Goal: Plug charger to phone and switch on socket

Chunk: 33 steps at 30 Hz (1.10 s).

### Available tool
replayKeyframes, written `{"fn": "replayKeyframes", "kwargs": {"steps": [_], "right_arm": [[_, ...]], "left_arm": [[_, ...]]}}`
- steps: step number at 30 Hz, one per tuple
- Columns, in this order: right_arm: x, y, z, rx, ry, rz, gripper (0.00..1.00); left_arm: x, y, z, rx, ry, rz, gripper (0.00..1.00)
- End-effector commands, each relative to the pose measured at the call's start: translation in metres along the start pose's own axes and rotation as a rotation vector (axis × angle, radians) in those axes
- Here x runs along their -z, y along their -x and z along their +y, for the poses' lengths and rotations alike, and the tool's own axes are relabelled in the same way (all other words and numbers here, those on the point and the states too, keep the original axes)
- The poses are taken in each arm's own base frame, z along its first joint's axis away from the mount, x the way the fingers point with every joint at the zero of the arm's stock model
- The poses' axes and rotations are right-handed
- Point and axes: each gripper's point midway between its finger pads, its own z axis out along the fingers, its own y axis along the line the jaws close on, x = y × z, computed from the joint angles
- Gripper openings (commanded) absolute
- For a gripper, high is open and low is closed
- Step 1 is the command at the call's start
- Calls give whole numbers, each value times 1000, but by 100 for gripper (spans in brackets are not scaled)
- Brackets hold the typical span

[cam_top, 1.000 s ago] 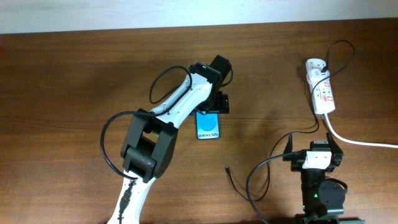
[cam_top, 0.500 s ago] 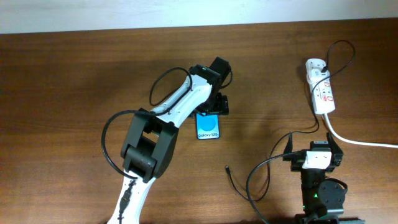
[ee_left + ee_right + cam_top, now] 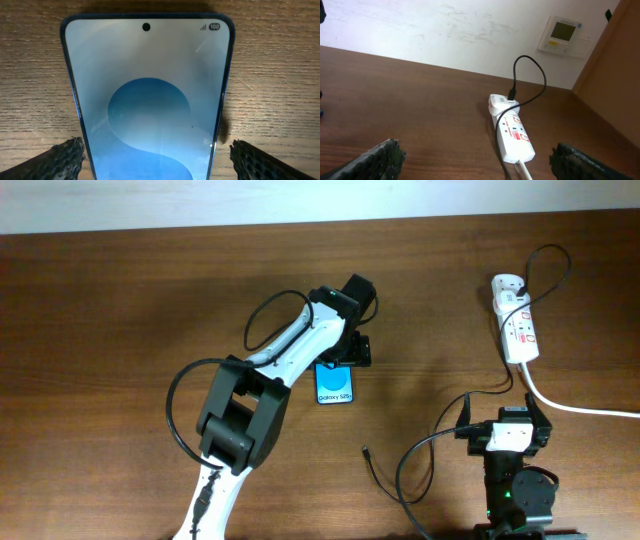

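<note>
Both sets gape wide: left fingers [image 3: 65, 157] flank the phone [image 3: 150, 100] on the desk [image 3: 30, 75], apparently not touching; right fingers [image 3: 382, 157] hang empty, socket [image 3: 512, 132] well beyond.

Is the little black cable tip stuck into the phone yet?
No, the charger's connector tip lies loose on the table, well apart from the phone.

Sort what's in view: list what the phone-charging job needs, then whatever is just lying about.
For the job:
- phone
- charger, plugged into the socket
- socket

Not part of it:
- wall control panel
- wooden table
</note>
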Motion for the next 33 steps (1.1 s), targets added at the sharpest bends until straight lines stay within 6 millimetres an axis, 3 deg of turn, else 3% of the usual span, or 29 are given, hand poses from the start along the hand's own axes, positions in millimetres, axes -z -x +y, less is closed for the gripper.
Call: {"fn": "replayKeyframes", "kwargs": {"steps": [1, 11, 18, 33], "right_arm": [[0, -4, -2, 4, -12, 10, 98], [0, -4, -2, 4, -12, 10, 98], [0, -4, -2, 4, -13, 10, 98], [0, -4, -2, 4, -13, 10, 98]], "left_arm": [[-6, -2, 6, 10, 36, 0, 99], [-8, -4, 7, 10, 41, 8, 99], [-24, -15, 11, 8, 45, 33, 99], [-24, -15, 11, 8, 46, 33, 98]]}}
